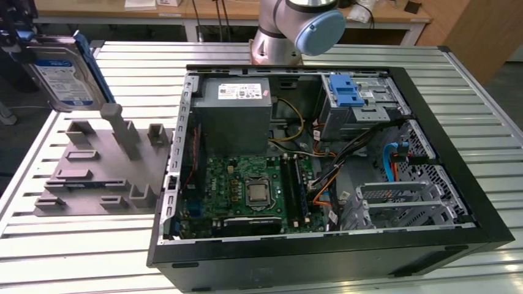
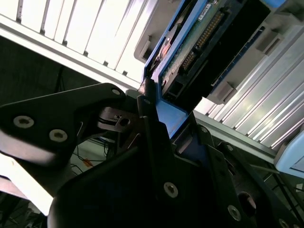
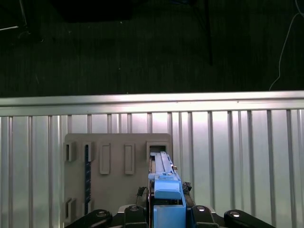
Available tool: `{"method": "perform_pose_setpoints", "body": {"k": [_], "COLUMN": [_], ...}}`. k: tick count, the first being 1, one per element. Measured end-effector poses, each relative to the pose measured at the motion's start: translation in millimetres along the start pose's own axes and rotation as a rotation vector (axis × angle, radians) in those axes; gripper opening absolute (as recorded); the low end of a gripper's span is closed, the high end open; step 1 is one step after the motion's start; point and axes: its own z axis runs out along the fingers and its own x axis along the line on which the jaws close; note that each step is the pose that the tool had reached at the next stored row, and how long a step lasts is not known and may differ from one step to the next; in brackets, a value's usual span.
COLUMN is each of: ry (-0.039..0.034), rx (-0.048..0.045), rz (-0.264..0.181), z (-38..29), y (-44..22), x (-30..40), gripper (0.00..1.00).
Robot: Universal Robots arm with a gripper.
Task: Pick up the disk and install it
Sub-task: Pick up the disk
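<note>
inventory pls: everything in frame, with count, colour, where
disk: 1, silver-grey, blue bracket, blue-and-white label; held in the air above the fixture, at the exterior view's left
fixture: 1, grey, slotted; on the table beside the case
computer case: 1, black, open; on the table
power supply: 1, grey, white sticker; inside the case
motherboard: 1, green; inside the case
latch: 1, blue, on a grey metal cage; inside the case
cables: several, blue, orange, yellow, black; inside the case
table: 1, silver slats; under everything
arm: 1, grey with a light-blue cap; behind the case
gripper: 1, black; shut on the disk's bracket
</note>
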Motion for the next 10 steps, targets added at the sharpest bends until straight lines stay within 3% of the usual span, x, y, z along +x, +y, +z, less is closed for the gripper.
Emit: {"method": "perform_pose_setpoints", "body": {"k": [10], "ry": [0.0000], "rx": [0.0000], "rz": [0.000], "z": [-7.9], "y": [0.2], "x": [0.0], "gripper": [0.36]}}
